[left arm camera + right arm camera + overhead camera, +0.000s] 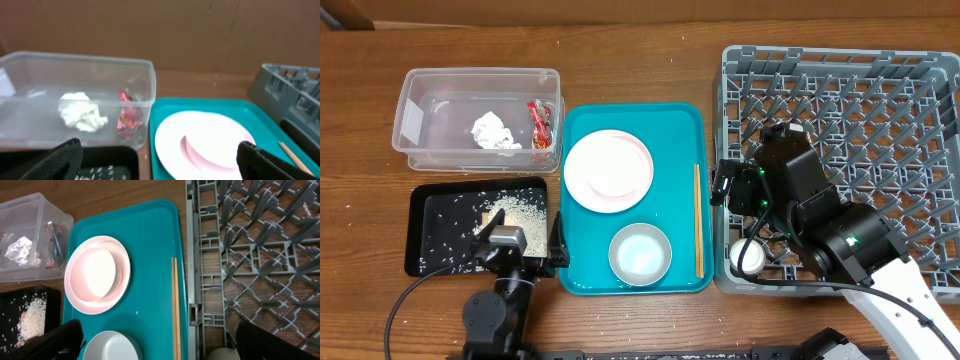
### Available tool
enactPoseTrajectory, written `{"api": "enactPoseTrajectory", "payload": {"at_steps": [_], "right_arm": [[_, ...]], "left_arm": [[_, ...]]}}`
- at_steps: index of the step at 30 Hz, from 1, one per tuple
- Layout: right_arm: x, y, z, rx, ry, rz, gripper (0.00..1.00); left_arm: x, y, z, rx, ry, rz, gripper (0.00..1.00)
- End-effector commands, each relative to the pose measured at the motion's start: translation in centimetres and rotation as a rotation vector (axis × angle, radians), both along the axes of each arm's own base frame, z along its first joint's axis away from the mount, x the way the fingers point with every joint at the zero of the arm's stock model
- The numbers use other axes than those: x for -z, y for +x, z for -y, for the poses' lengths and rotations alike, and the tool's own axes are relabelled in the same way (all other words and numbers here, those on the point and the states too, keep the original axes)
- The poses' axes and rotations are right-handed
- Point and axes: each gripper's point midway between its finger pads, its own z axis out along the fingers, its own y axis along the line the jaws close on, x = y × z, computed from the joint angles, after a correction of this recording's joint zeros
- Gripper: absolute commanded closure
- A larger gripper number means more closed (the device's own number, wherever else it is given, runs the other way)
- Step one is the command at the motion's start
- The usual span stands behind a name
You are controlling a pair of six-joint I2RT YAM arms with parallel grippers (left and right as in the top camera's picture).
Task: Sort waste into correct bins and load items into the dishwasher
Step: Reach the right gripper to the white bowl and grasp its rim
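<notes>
Both sets of jaws stood released and empty: my left gripper [159, 147] raised by the near edge beside the black tray [417, 265], my right gripper [157, 330] over the dishwasher's [820, 53] left wall. The plate [608, 166], bowl [640, 253] and chopsticks [698, 220] lay on the teal tray [680, 130] mid-bench; the cup [744, 256] sat in the dishwasher's near-left corner. I judged the chopsticks the hazard: thin and flat against the tray, they could slip or split apart in a pinch, and the dishwasher's wall might snag the right gripper crossing over.

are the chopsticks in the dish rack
No, the chopsticks lie on the teal tray along its right edge, outside the dish rack.
</notes>
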Motion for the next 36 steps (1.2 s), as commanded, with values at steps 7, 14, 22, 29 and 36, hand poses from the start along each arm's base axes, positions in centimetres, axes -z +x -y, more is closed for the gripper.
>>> {"api": "enactPoseTrajectory", "payload": {"at_steps": [7, 14, 22, 29, 36], "right_arm": [[-0.8, 0.3, 0.0, 0.011, 0.009, 0.022, 0.0], [-0.8, 0.3, 0.0, 0.012, 0.01, 0.022, 0.0], [-0.8, 0.2, -0.1, 0.009, 0.013, 0.02, 0.0], [-2.2, 0.0, -3.8, -0.118, 0.184, 0.022, 0.0], [1.5, -4.1, -9.7, -0.409, 0.142, -0.138, 0.05]], "left_arm": [[0.7, 0.1, 0.8, 0.043, 0.001, 0.009, 0.0], [0.7, 0.1, 0.8, 0.043, 0.001, 0.009, 0.0], [0.7, 0.1, 0.8, 0.043, 0.001, 0.009, 0.0], [0.7, 0.1, 0.8, 0.043, 0.001, 0.009, 0.0], [0.7, 0.1, 0.8, 0.043, 0.001, 0.009, 0.0]]}}
